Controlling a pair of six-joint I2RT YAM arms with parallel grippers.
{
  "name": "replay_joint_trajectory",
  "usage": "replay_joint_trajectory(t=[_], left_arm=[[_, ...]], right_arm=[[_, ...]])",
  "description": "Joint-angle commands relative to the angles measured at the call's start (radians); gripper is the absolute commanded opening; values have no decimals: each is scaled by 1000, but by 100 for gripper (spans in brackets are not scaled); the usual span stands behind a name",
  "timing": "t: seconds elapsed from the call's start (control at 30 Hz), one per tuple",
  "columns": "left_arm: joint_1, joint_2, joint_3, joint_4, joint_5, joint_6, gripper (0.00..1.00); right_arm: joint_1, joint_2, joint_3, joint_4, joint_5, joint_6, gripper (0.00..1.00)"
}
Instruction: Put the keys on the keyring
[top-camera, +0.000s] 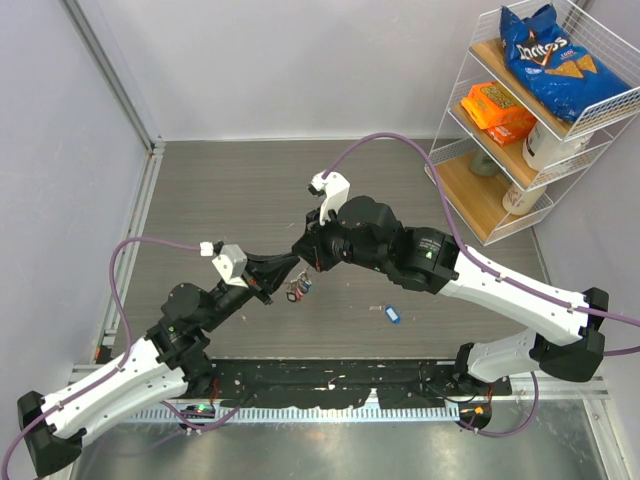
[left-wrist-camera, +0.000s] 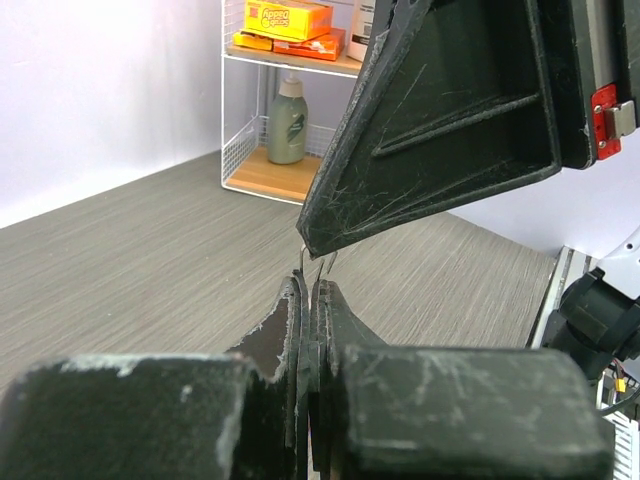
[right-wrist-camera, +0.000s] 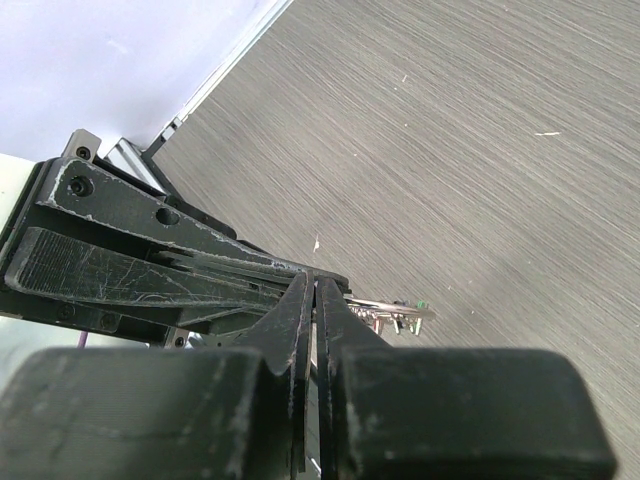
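My two grippers meet tip to tip above the middle of the table. The left gripper (top-camera: 287, 271) is shut on the thin wire of the keyring (left-wrist-camera: 302, 262), which sticks up from its tips (left-wrist-camera: 308, 285). The right gripper (top-camera: 304, 256) is shut too (right-wrist-camera: 314, 280), pinching the same ring (right-wrist-camera: 385, 304) from the other side. A bunch of keys (top-camera: 298, 290) with coloured heads hangs under the tips; their silver teeth show edge-on in the right wrist view (right-wrist-camera: 398, 316). One blue-headed key (top-camera: 392, 314) lies alone on the table to the right.
A white wire shelf (top-camera: 470, 185) stands at the back right with a blue chip bag (top-camera: 545, 55), orange boxes (top-camera: 497, 110) and bottles. Purple cables loop over both arms. A metal rail runs along the table's left edge (top-camera: 140, 230).
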Motion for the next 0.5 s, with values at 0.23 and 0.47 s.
replay_joint_trajectory(t=[0.23,0.47], left_arm=[[2,-16,51,37,-92,8,0],[2,-23,55,17,-109,16,0]], right_arm=[[14,-56,14,53,-12,0,6],[14,-90,0,52,32,-8,37]])
